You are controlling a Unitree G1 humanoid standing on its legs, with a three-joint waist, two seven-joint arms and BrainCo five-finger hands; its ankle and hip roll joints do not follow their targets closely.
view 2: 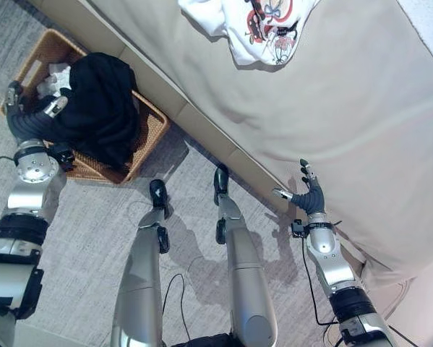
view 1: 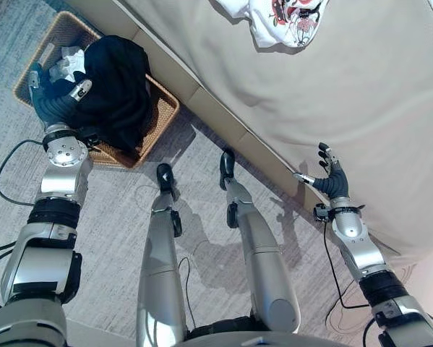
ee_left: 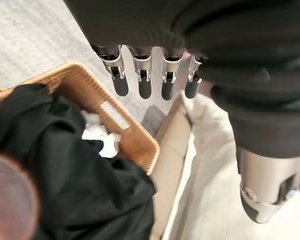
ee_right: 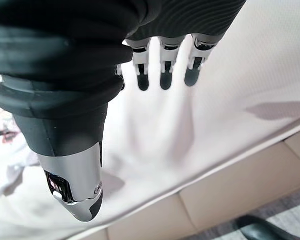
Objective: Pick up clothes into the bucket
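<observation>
With the black garment (view 1: 115, 90) already heaped in the wicker basket (view 1: 162, 116) under the released left robot hand (view 1: 53, 94), the released right robot hand (view 1: 332, 177) should reach toward 12 o'clock across the bed (view 1: 375, 94) and pinch the white printed shirt (view 1: 285, 18) mid-fabric.

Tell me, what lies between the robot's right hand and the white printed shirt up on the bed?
Only bare beige sheet separates the open right hand from the white printed shirt, as the left eye view shows.
</observation>
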